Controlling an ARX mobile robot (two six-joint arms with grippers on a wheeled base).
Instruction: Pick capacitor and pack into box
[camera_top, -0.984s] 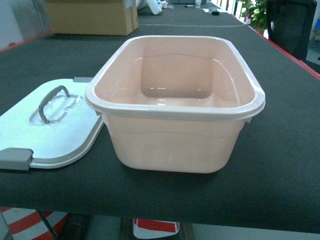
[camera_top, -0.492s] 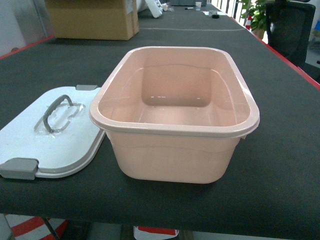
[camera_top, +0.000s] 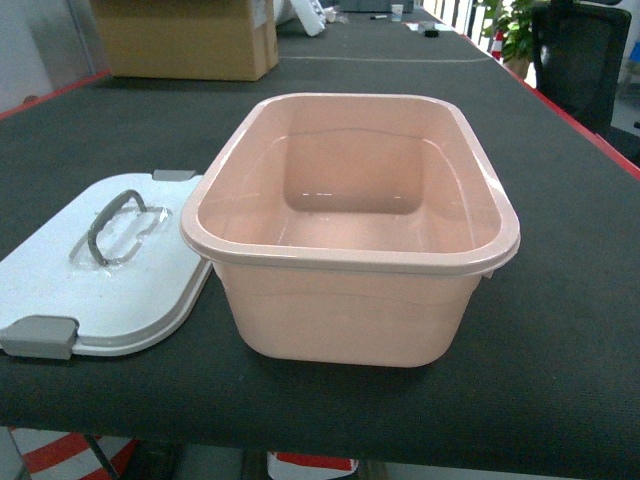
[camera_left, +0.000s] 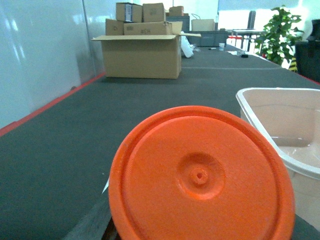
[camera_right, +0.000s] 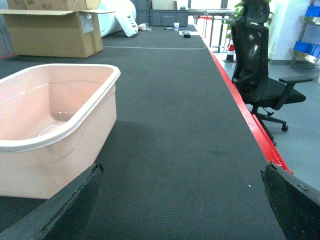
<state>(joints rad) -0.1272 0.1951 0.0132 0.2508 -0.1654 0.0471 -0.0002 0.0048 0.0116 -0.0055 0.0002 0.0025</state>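
Orange disc (camera_left: 200, 177), round with a raised rim ring and a small centre dimple, fills the left wrist view right at the left gripper; whether the jaws clamp it cannot be told, and it may be the capacitor. Right gripper (camera_right: 180, 210) stands spread, its dark fingertips (camera_right: 60, 210) at the lower corners of its view. Ahead and left of it sits the box (camera_top: 350, 300), a pale pink tub, open, with nothing visible inside. Its white lid (camera_top: 100, 290) with grey handle (camera_top: 115, 222) lies flat on the dark table (camera_top: 560, 330), touching the box. Farther off stands a cardboard carton (camera_left: 141, 55)
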